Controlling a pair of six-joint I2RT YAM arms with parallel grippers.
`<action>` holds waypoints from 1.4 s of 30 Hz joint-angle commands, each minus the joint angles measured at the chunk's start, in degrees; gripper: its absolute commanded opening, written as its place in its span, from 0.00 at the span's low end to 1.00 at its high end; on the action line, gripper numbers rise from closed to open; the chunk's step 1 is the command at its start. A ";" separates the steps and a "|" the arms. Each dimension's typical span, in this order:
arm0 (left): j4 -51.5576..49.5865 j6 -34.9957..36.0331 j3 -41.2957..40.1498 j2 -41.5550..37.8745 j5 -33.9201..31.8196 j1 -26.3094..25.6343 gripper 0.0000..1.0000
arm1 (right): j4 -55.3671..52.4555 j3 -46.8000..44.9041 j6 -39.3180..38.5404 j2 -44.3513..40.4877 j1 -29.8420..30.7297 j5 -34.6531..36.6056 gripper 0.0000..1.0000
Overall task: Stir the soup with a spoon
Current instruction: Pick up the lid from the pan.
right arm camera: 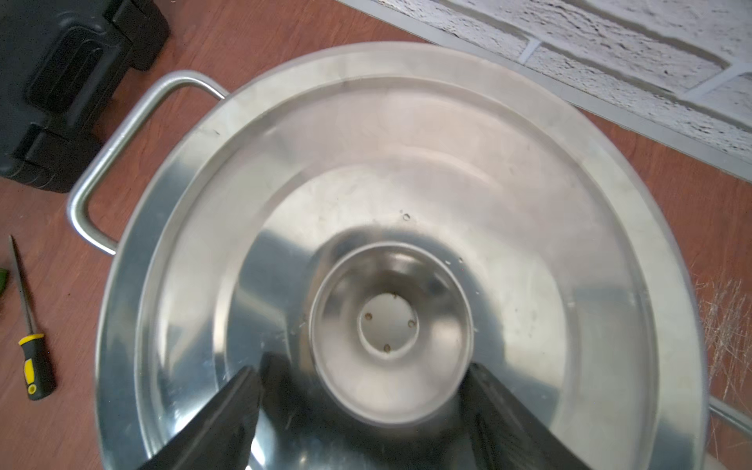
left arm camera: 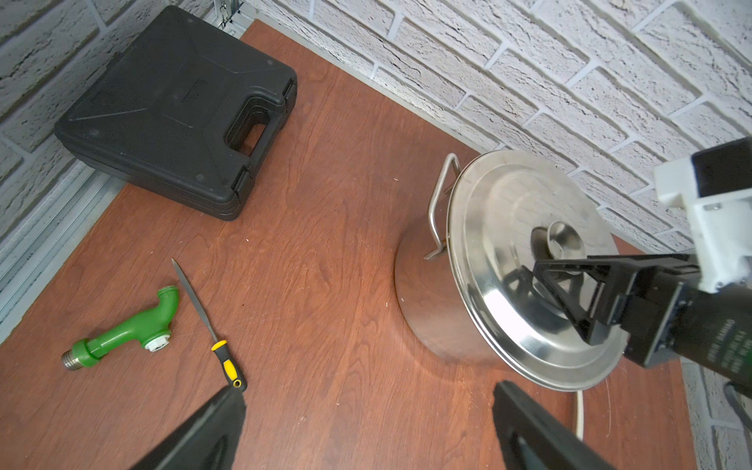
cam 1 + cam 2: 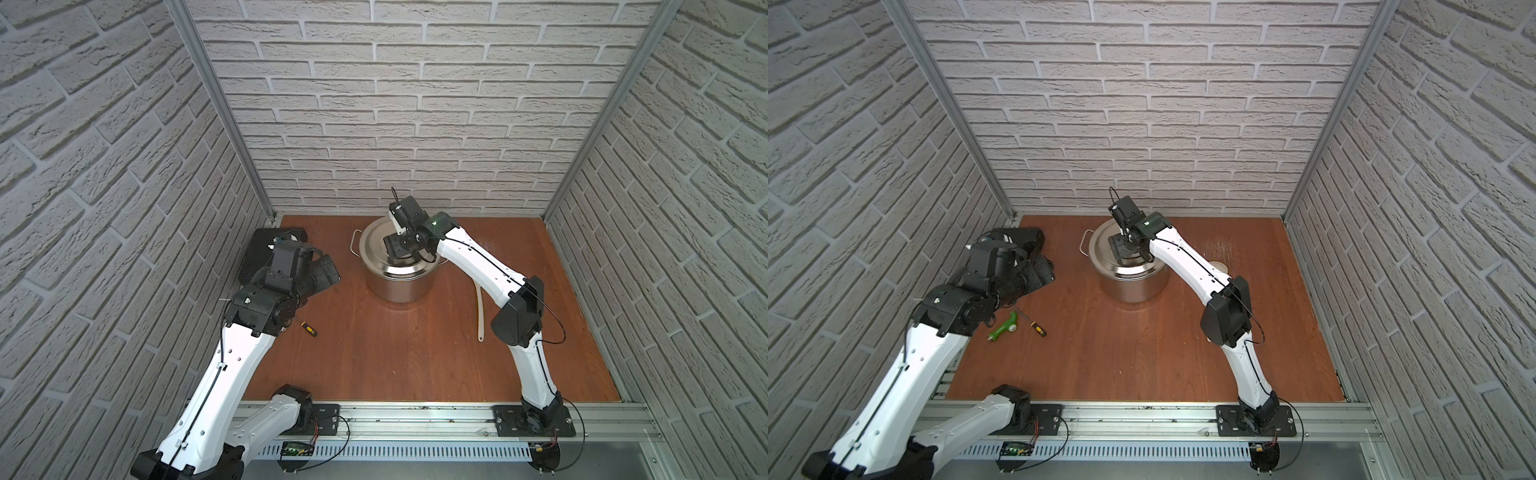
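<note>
Top views: the stainless steel pot (image 3: 399, 286) has its flat steel lid (image 3: 374, 245) on, so no stirring has begun. The spoon (image 3: 481, 316), a cream-beige plastic ladle, lies untouched on the brown wooden table (image 3: 374, 353) just right of the pot, partly under the right arm. That arm reaches forward with its wrist bent down, putting the right gripper (image 3: 395, 249) over the lid's centre. The left arm is folded, with the left gripper (image 3: 328, 272) near a black plastic tool case (image 3: 257, 249).

Left wrist: its fingers (image 2: 211, 431) are spread wide and hold nothing.

Right wrist: the jaws straddle the lid's round steel knob (image 1: 390, 329), parted and not pinching. Left to do, probably: lift the lid, fetch the spoon, stir.
</note>
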 commanded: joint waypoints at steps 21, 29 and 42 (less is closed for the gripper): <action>3.81 0.81 -0.86 2.33 -0.05 -0.28 0.98 | 3.56 3.73 0.35 3.58 -0.15 1.12 0.26; 4.16 0.53 -1.87 1.82 -0.10 -0.32 0.98 | 6.01 3.47 -0.43 0.20 -0.16 0.73 0.02; 4.45 0.28 -3.39 0.81 -0.06 -0.30 0.98 | 8.64 3.64 -1.13 -4.88 -0.41 1.03 0.03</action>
